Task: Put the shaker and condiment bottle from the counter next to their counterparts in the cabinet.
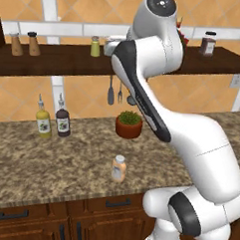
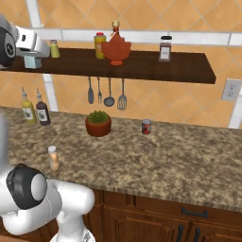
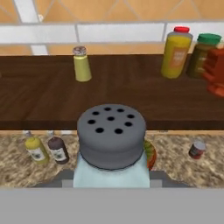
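Pinching the shaker, the jaws hold it raised at the cabinet front edge, short of the yellow-green shaker. The condiment bottle stands on the surface.

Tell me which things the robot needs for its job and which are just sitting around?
Needed: the shaker in the robot's gripper; the condiment bottle on the counter; the yellow-green shaker and yellow bottle on the cabinet.

Just sitting around: potted plant, hanging utensils, two brown shakers, small can.
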Controlling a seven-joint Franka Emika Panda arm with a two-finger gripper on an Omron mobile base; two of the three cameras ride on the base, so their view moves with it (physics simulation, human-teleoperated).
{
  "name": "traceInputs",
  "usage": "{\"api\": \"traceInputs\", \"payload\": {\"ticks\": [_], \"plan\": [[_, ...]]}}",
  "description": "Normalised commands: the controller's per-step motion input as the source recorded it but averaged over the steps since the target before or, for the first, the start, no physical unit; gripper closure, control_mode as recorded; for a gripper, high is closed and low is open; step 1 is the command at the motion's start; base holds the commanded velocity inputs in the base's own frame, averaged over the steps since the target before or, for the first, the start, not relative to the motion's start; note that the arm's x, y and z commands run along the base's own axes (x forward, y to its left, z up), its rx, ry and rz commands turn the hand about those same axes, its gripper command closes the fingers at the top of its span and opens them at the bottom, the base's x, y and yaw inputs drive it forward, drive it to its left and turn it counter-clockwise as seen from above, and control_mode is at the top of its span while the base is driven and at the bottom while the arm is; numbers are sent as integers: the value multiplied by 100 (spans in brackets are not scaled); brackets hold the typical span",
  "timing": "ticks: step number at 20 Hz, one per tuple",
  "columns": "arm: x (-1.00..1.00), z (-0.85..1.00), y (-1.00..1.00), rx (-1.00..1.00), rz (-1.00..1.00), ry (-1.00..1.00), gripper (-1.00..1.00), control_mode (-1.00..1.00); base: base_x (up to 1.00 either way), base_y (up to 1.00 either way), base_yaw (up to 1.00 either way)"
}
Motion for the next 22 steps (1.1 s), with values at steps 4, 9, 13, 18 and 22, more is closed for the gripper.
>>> {"api": "traceInputs", "payload": {"ticks": [4,9,13,18,22], "plan": [[53,0,28,10,0,-1,100,-100,0,0,0],[30,-28,28,1,0,-7,100,-100,0,0,0],[38,-28,40,0,0,-3,100,-100,0,0,0],[60,0,23,3,0,0,100,-100,0,0,0],[52,0,14,0,0,0,100,-100,0,0,0]]}}
